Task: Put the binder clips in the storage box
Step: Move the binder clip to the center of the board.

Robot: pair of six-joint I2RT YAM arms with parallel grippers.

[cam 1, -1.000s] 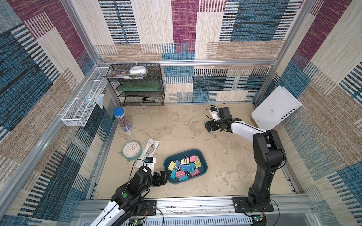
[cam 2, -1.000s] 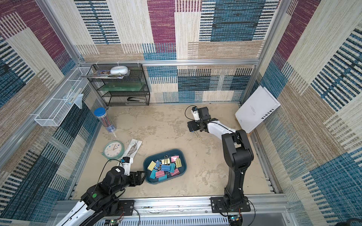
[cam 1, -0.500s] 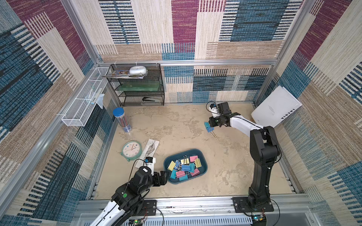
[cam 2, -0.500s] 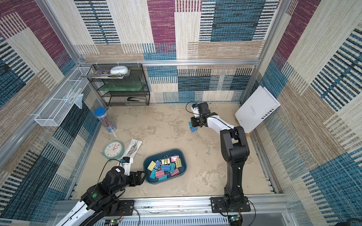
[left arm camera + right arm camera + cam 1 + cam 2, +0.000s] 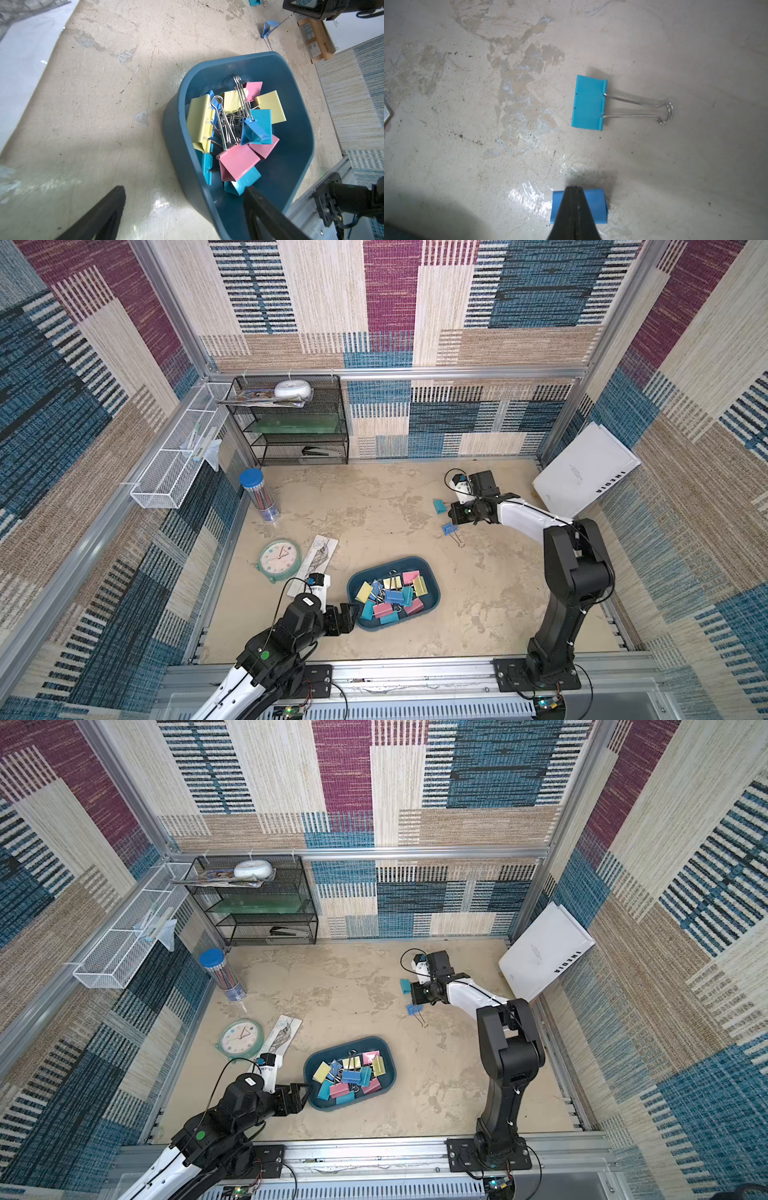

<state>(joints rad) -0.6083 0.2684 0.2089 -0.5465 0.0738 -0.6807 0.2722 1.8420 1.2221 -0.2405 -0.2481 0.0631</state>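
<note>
Right wrist view gives the closest look at the two loose clips: the right pincer [image 5: 574,188] has its jaws pressed flat together right over a blue clip [image 5: 599,205]. A teal clip [image 5: 588,102] lies flat on the bare worktop [image 5: 467,166] just beyond, silver handles stretched to one side. Only the left wrist view shows the blue clip side-on, one wire handle trailing on the worktop and the other running up into the right pincer's tips, so the grip looks to be on that wire. That view also looks into the storage box [image 5: 295,133], where a heap of binder clips [image 5: 239,162] in pink, yellow and blue lies tangled together. The left pincer [image 5: 185,188] is spread wide and holds nothing, one finger over the box's inside, the other outside its wall. In both top views the box sits near the front edge, well apart from the two loose clips toward the back right, with bare worktop between. A clock [image 5: 279,559] and a printed strip [image 5: 318,556] lie left of the box. A black mesh rack [image 5: 299,423] and a pencil tube [image 5: 258,497] fill the back left corner, and a white booklet [image 5: 586,472] leans on the right wall.
</note>
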